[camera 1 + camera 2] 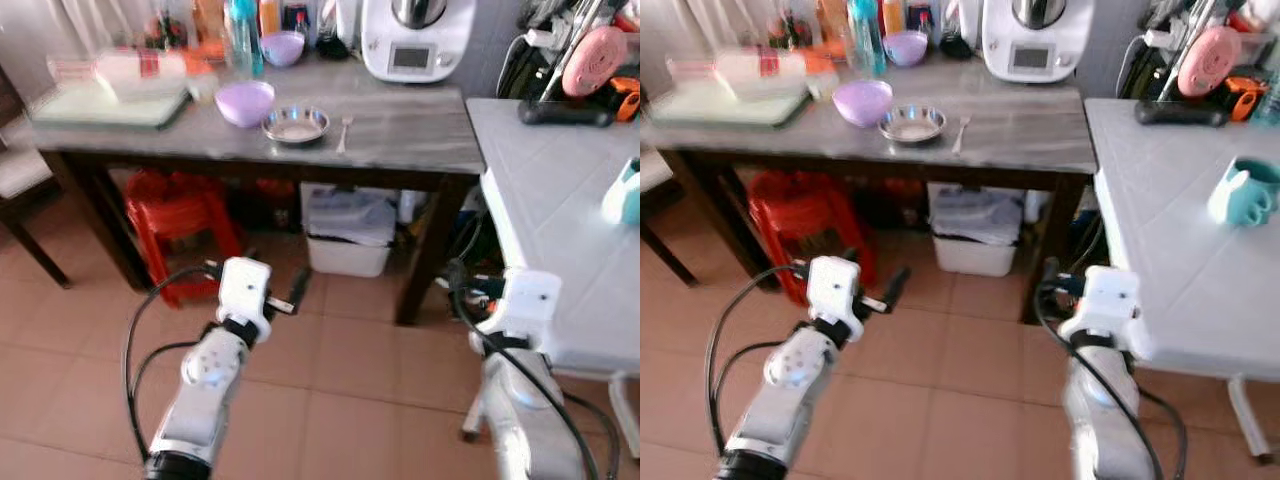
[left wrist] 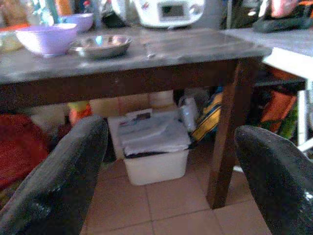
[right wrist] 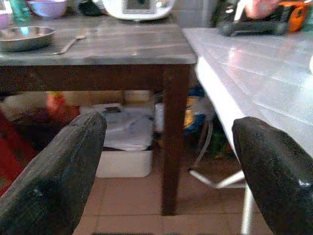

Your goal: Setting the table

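A dark wooden table with a grey top stands ahead of me. On it, side by side, are a purple bowl, a shallow steel dish and a spoon. A second purple bowl sits further back. A teal mug stands on the white table at my right. My left gripper is open and empty, held at about tabletop height and facing the table. My right gripper is likewise open and empty, near the white table's corner.
Under the wooden table are a red plastic stool and a white bin. A white kitchen appliance, bottles and a tray with containers crowd the table's back and left. A chair stands far left.
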